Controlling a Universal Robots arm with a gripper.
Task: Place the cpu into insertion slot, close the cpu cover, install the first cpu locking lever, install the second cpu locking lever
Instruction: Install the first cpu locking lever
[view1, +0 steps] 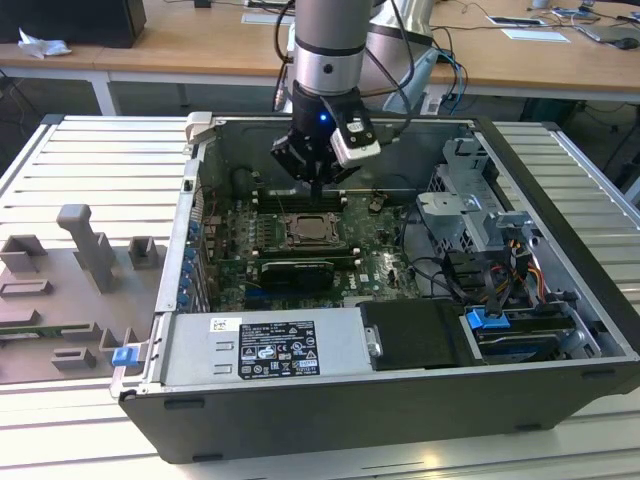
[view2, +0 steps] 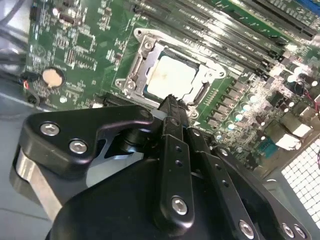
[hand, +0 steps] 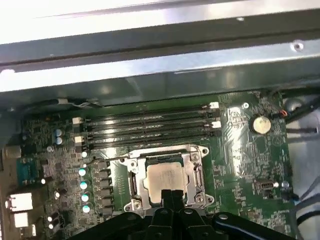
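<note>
Black sheet metal forms the near wall of the open computer case (view1: 300, 425), which lies on a slatted table (view1: 90, 160). Just behind that wall sits one silver power supply (view1: 335, 340) with a label on top. On the exterior view's left, outside the case, lies one grey moulded fixture (view1: 85, 240).

Farther in comes the green motherboard (view1: 375, 265). On it is the one insertion slot (view2: 131, 82), with the single cpu (hand: 165, 177) seated inside. The cpu cover (hand: 165, 160) lies flat around the chip, which shows pale through the cover's window. I cannot tell whether the locking levers are latched.

One gripper (view1: 315, 180) hangs above the board over the socket area, apart from it and holding nothing. In both wrist views its two fingers (view2: 175, 150) are pressed together, and their tips end at the socket's edge as seen.

The exterior view takes in the whole case and the arm reaching down into it. The wrist views add board detail. One round coin battery (hand: 261, 124) sits beside the socket, and four long memory slots (hand: 150, 127) run side by side on the socket's far side, towards the case's far wall.

Beyond the case stand wooden desks (view1: 200, 45).
</note>
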